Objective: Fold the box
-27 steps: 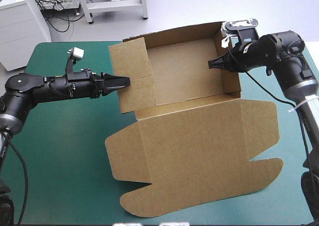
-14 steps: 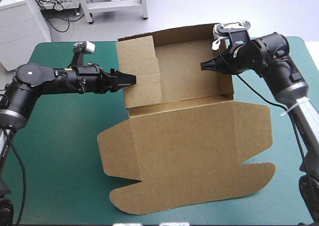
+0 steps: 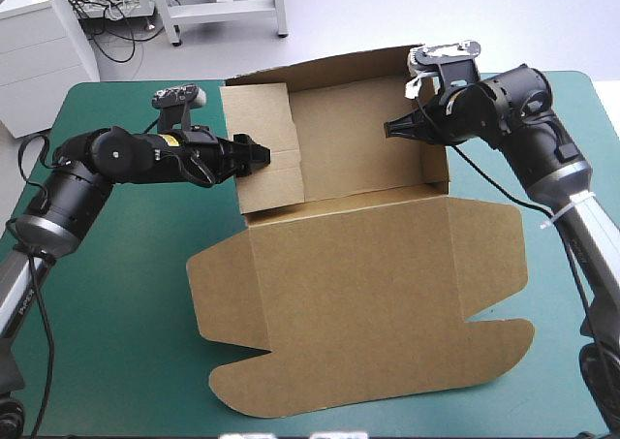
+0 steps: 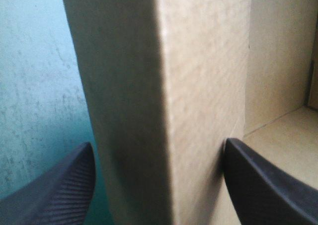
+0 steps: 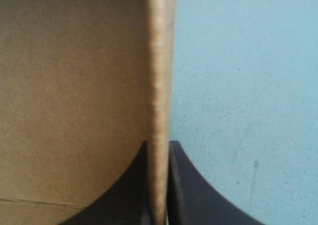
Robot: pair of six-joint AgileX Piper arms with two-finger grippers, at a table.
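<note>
The brown box (image 3: 358, 265) lies in mid-table. Its back and side walls are raised and its lid (image 3: 368, 303) is flat toward the front edge. My left gripper (image 3: 258, 155) is at the left wall (image 3: 266, 148). In the left wrist view its black fingers (image 4: 59, 185) stand apart, open, with that thick folded wall (image 4: 164, 106) between them. My right gripper (image 3: 390, 127) is at the right wall (image 3: 438, 163). In the right wrist view this gripper (image 5: 159, 145) is shut on the wall's thin edge (image 5: 160, 61).
The teal-green cover (image 3: 116, 294) shows to the left of the box and in a strip at the right (image 3: 562, 294). The lid's rounded flaps (image 3: 281, 391) reach close to the table's front edge.
The left gripper has moved right and the right one left, and the box has shifted left. The left wall flap, leaning outward earlier, now stands more upright between the left fingers.
</note>
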